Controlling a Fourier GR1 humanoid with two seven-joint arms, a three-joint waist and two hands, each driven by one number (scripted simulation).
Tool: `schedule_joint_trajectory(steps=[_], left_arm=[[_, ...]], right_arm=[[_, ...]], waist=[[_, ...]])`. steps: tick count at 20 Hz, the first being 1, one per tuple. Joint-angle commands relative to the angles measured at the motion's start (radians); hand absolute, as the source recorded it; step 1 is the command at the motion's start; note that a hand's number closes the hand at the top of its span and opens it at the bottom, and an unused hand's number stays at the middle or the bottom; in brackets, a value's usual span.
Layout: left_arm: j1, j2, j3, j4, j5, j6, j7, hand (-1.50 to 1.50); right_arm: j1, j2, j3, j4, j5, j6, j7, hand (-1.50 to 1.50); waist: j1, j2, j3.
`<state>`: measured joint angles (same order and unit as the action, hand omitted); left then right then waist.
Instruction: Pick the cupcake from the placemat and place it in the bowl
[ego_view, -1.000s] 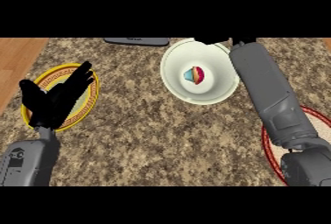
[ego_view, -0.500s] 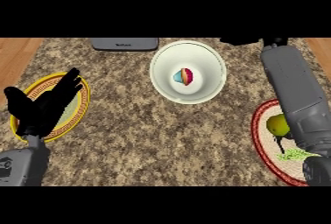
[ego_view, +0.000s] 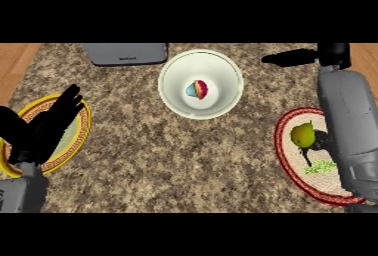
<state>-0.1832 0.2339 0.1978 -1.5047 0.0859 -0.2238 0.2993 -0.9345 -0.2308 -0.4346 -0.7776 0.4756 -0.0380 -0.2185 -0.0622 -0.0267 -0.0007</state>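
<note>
The cupcake (ego_view: 197, 89), red, blue and yellow, lies inside the white bowl (ego_view: 175, 75) at the back middle of the counter. To the bowl's right, at the back right, my right hand (ego_view: 294, 58) is open, with a straight finger pointing left and nothing held. Its grey forearm runs down the right side. My left hand (ego_view: 46, 125) rests open at the left, fingers up, over the yellow round placemat (ego_view: 80, 135).
A red-rimmed placemat (ego_view: 286, 150) at the right carries a yellow-green pear (ego_view: 302, 134) and green bits (ego_view: 320, 167), partly hidden by my right forearm. A grey appliance (ego_view: 124, 53) sits at the back edge. Wooden floor shows at both upper corners.
My right hand has drawn away from the bowl to the right, uncovering the red-rimmed placemat and the pear. The cupcake stays in the bowl. The view has shifted right.
</note>
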Motion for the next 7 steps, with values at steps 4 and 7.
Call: schedule_joint_trajectory(steps=[4,7], left_arm=[[0.042,0.005,0.021,-0.031,-0.003,0.019,0.003,0.0],[0.022,0.025,0.044,0.005,0.005,0.01,-0.015,0.0]], right_arm=[[0.247,0.054,-0.023,-0.308,-0.202,0.267,-0.027,-1.5],[0.405,0.103,0.039,-0.488,-0.192,0.305,-0.011,1.5]], waist=[[-0.036,-0.015,0.0],[-0.046,-0.008,-0.002]])
